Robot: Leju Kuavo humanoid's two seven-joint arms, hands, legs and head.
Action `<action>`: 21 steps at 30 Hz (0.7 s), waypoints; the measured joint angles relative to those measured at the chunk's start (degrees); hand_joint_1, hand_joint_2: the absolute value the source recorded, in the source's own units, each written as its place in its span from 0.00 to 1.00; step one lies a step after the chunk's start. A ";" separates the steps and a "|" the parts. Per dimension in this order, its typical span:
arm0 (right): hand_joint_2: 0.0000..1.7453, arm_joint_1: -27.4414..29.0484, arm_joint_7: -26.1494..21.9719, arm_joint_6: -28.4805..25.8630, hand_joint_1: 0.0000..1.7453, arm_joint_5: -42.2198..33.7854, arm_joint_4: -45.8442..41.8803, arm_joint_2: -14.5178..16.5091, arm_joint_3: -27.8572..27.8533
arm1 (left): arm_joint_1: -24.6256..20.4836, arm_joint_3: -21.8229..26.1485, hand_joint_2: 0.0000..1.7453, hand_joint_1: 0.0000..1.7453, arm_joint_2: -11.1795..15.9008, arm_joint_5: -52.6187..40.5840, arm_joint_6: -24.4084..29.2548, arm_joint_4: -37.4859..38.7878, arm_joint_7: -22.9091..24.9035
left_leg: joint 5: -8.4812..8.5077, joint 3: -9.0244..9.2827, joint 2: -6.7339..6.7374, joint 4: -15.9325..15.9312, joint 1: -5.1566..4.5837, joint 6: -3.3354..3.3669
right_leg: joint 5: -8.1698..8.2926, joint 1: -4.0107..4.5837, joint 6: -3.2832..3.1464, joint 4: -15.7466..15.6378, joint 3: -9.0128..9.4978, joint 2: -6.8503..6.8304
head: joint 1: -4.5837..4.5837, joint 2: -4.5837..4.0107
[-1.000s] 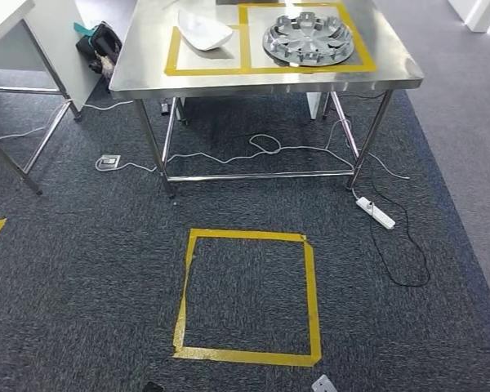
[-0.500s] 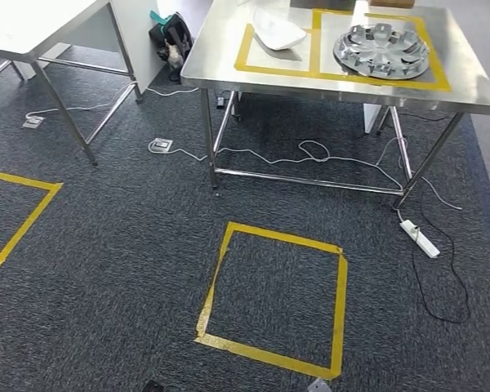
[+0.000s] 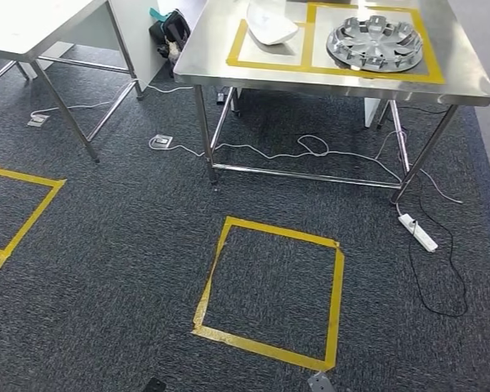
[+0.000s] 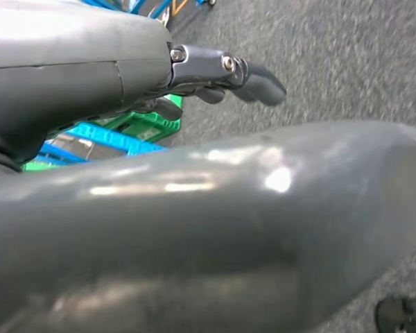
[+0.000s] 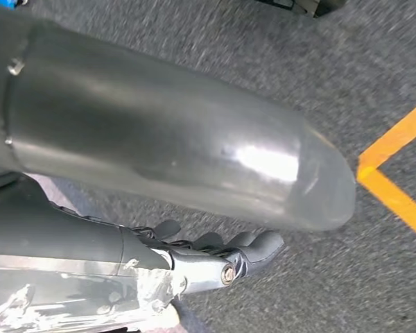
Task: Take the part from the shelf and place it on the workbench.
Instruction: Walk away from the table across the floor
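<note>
surface: stainless-steel workbench (image 3: 230,57), far side | on it: white curved shell part (image 3: 270,23) left, silver round wheel cover (image 3: 374,42) right, each inside yellow tape outlines (image 3: 306,49)

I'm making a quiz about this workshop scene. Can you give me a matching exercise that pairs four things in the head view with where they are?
Things:
1. silver wheel cover
2. white curved part
3. white power strip
4. black bag

Places:
A. on the carpet beside a table leg
B. in the workbench's right taped box
C. on the floor between the two tables
D. in the workbench's left taped box

Pairs: 1-B, 2-D, 3-A, 4-C
</note>
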 joint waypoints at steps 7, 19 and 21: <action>0.00 0.47 1.62 -0.12 0.00 1.41 0.13 0.12 -0.05 | 0.45 -1.15 0.00 0.00 0.32 -0.52 -0.79 -0.23 0.02 | -0.53 -3.17 -1.66 5.16 1.05 -4.74 | 3.49 -1.90 -0.91 -6.11 3.85 1.05 | -0.47 -0.02; 0.00 0.49 1.89 -0.27 0.00 1.62 0.20 -0.19 -0.07 | 0.53 -1.57 0.00 0.00 0.21 -0.56 -1.15 -0.24 0.02 | -6.03 -2.19 11.08 10.61 -4.70 2.30 | 3.66 2.21 -2.84 -6.11 3.70 -8.76 | -2.79 -0.02; 0.00 0.49 1.90 -0.27 0.00 1.61 0.20 -0.23 -0.07 | 0.58 -1.60 0.00 0.00 0.19 -0.60 -1.15 -0.24 0.02 | -6.81 -1.37 11.38 8.47 -5.07 2.48 | 3.30 2.75 -2.71 -6.34 3.87 -10.30 | -2.71 -0.02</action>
